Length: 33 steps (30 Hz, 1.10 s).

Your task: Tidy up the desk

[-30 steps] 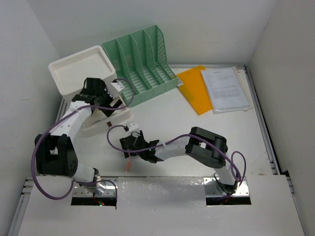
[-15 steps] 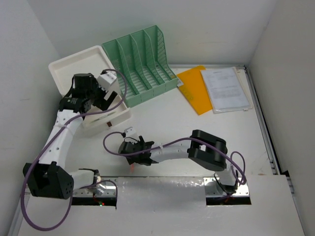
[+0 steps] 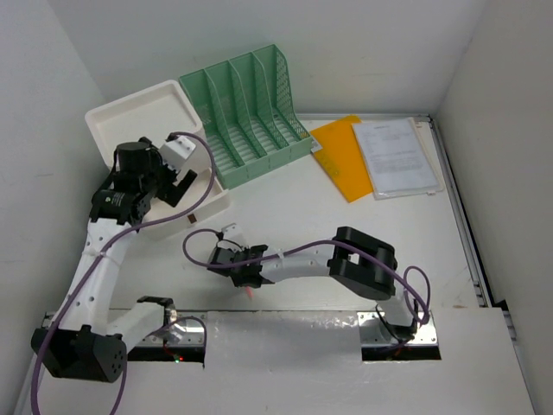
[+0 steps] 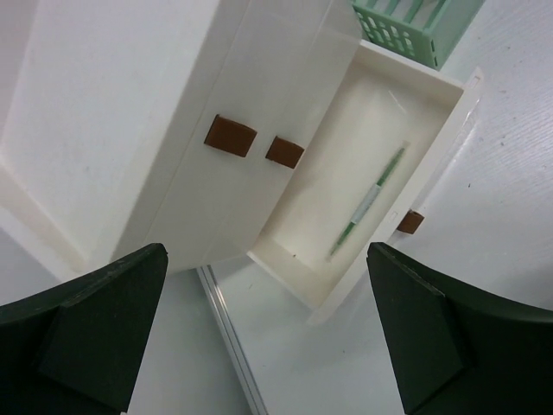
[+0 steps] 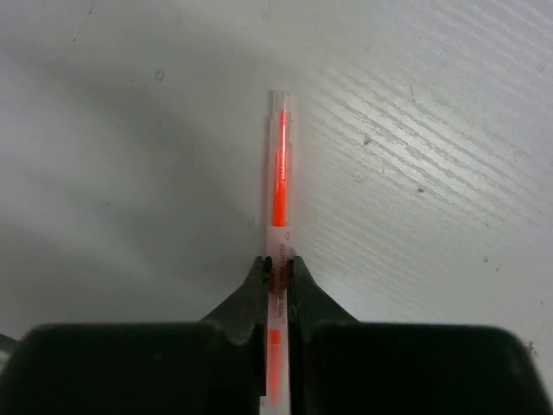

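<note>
- The right hand (image 5: 276, 264), low over the near middle of the large flat matte white surface (image 5: 432, 130) with its silver rails, is clenched on a slim clear plastic pen with an orange-red core (image 5: 278, 173). The jaws pinch the barrel near its middle.
- The pen's long axis runs straight out ahead of this hand, in line with the fingers. About half of the barrel projects forward over the surface; whether it touches the surface or rides just above it cannot be told.
- Beyond the right hand and off to its left stands a white plastic drawer box (image 4: 173, 130) with brown tab handles. Its bottom drawer (image 4: 449, 147) is pulled out toward the hand, a green-and-white pen (image 4: 367, 203) lying lengthwise inside.
- The left hand (image 4: 266, 255) hangs directly above that box, released, jaws spread wide and holding nothing. It is the nearer hand to the drawer, but the right one carries the pen.
- Likely next move: lift the pen and swing it lengthwise into the drawer, where the left hand crowds the airspace.
- Between the right hand and the drawer, bare surface shows.
- Farther out: a mint-green slotted plastic file rack (image 3: 251, 104) beside the box, then a flat orange folder (image 3: 341, 160) and printed white sheets (image 3: 396, 156) near the far right corner.
</note>
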Tool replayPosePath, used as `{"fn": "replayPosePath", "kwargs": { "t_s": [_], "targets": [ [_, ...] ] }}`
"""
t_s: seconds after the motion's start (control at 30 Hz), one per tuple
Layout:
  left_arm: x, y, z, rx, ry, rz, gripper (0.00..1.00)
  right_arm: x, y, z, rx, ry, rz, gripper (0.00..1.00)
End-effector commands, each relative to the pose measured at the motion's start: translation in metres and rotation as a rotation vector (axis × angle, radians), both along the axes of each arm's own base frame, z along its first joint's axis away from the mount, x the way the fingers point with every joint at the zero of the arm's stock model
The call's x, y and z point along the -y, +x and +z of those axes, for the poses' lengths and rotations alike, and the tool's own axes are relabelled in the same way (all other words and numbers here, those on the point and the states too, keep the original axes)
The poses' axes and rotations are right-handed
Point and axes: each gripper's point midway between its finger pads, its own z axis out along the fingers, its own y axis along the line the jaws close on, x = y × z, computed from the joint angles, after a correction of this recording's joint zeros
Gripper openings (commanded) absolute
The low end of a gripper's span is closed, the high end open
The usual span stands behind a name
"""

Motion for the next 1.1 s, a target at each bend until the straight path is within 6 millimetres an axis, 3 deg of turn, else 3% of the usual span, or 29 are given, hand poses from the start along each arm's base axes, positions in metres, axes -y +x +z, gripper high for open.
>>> {"fn": "replayPosePath", "kwargs": {
  "t_s": [0.0,0.1,0.13,0.17,0.2,0.27,0.3,0.33,0.43,0.5,0.53,0.57,0.6,0.63,0.67,0.7,0.73,0.77,0.8,0.83,0.87,0.9,0.93,0.97,1.07],
  "targets": [
    [-0.003,-0.005,0.017,0.053,0.013,0.007,1.0,0.031,-0.012,-0.032,-0.082,-0.178,0.064,0.0],
    [-0.006,-0.01,0.013,0.037,0.027,0.015,1.0,0.055,0.0,-0.027,-0.022,-0.228,0.098,0.0],
    [-0.007,-0.012,0.011,0.028,0.031,0.022,1.0,0.053,0.007,-0.021,0.016,-0.202,0.111,0.0],
    [-0.008,-0.014,0.006,0.01,0.031,0.028,1.0,0.064,0.015,-0.006,0.082,-0.217,0.159,0.0],
    [-0.008,-0.017,0.001,-0.016,0.023,0.028,1.0,0.052,0.022,0.007,0.14,-0.164,0.199,0.0],
    [-0.004,-0.019,-0.001,-0.038,0.003,0.017,1.0,0.05,0.028,0.025,0.225,-0.182,0.35,0.0],
    [-0.003,-0.02,-0.001,-0.046,-0.009,0.012,1.0,0.044,0.031,0.046,0.273,-0.151,0.387,0.0],
    [0.007,-0.02,-0.002,-0.061,-0.05,-0.031,1.0,0.039,0.035,0.058,0.314,-0.143,0.431,0.0],
    [0.01,-0.018,0.0,-0.111,-0.138,-0.093,0.99,0.022,0.037,0.094,0.43,-0.171,0.684,0.0],
    [-0.008,-0.011,0.022,-0.103,-0.184,-0.039,1.0,0.003,0.038,0.119,0.545,-0.179,0.879,0.0],
    [-0.022,-0.008,0.021,-0.131,-0.238,-0.008,1.0,-0.003,0.041,0.132,0.608,-0.186,0.931,0.0],
    [-0.03,-0.003,0.046,-0.078,-0.247,-0.002,0.99,-0.011,0.05,0.148,0.711,-0.252,1.028,0.0],
    [-0.038,0.002,0.052,-0.068,-0.264,0.006,1.0,-0.022,0.055,0.161,0.783,-0.251,1.067,0.0],
    [-0.053,-0.001,0.061,-0.05,-0.285,0.028,0.99,-0.026,0.066,0.157,0.804,-0.294,1.111,0.0],
    [-0.061,0.0,0.082,-0.004,-0.275,0.032,0.99,-0.044,0.078,0.18,0.884,-0.326,1.173,0.0],
    [-0.067,0.0,0.088,0.006,-0.276,0.038,0.99,-0.047,0.083,0.172,0.848,-0.37,1.239,0.0],
    [-0.076,-0.003,0.093,0.017,-0.271,0.064,1.0,-0.058,0.096,0.148,0.81,-0.417,1.294,0.0],
    [-0.081,-0.003,0.104,0.045,-0.26,0.076,1.0,-0.083,0.112,0.183,0.907,-0.441,1.318,0.0],
    [-0.091,0.0,0.109,0.07,-0.256,0.12,0.99,-0.089,0.12,0.175,0.888,-0.474,1.362,0.0],
    [-0.096,0.002,0.113,0.086,-0.258,0.148,1.0,-0.112,0.132,0.202,0.963,-0.464,1.353,0.0],
    [-0.104,0.004,0.114,0.098,-0.261,0.175,1.0,-0.124,0.142,0.17,0.936,-0.502,1.41,0.0],
    [-0.112,0.01,0.111,0.094,-0.281,0.202,0.99,-0.134,0.149,0.166,0.944,-0.491,1.425,0.0],
    [-0.123,0.011,0.115,0.111,-0.303,0.241,1.0,-0.148,0.165,0.185,1.002,-0.457,1.407,0.0],
    [-0.13,0.014,0.114,0.11,-0.322,0.259,0.99,-0.157,0.176,0.163,0.999,-0.46,1.411,0.0],
    [-0.152,0.03,0.105,0.094,-0.391,0.312,0.99,-0.173,0.201,0.154,1.109,-0.458,1.394,0.0]
  ]
}}
